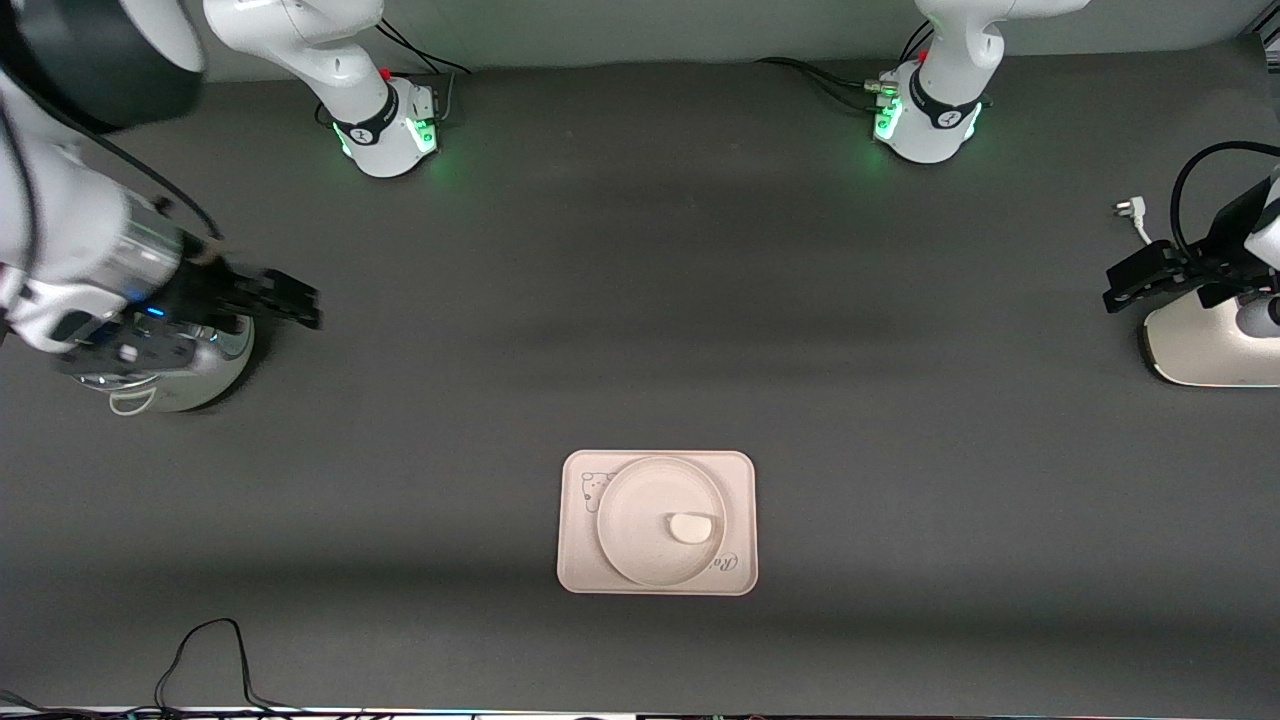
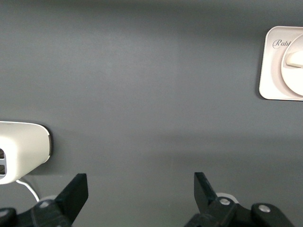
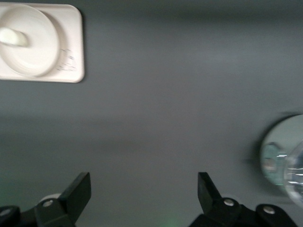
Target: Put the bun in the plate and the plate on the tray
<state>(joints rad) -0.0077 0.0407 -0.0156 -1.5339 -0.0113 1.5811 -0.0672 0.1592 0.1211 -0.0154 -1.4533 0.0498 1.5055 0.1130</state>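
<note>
Tray [image 1: 657,580] lies nearest the camera, lower centre of the front view, flat on the dark table [image 1: 640,300]. Plate [image 1: 640,530] sits on the tray, filling most of it; its rim covers part of the bear drawing at the tray's upper corner and part of the script at the lower corner. Bun [image 1: 690,526] rests in the plate, off centre, toward the left arm's end of the table. Nothing touches tray, plate or bun.

Left wrist view: tray [image 2: 267,71] cut off at the upper right edge of the frame, script legible, plate [image 2: 291,78] and bun [image 2: 296,58] partly in frame. Right wrist view: tray [image 3: 75,47] in the upper left corner, plate [image 3: 33,56] on it, bun [image 3: 12,37] in the plate.

Right gripper [image 1: 285,298] hangs at mid left of the front view, over bare table beside a round white pot [image 1: 200,375], well apart from the tray. Its fingers [image 3: 78,191] stand wide, with nothing between them.

Left gripper [image 1: 1135,280] hangs at the right edge of the front view, beside a white device [image 1: 1200,345], also well apart from the tray. Its fingers [image 2: 75,191] are spread wide and empty. A white plug [image 1: 1128,212] lies on the table just above it in the frame.

Both arm bases [image 1: 390,125] stand along the top, green lights lit.
</note>
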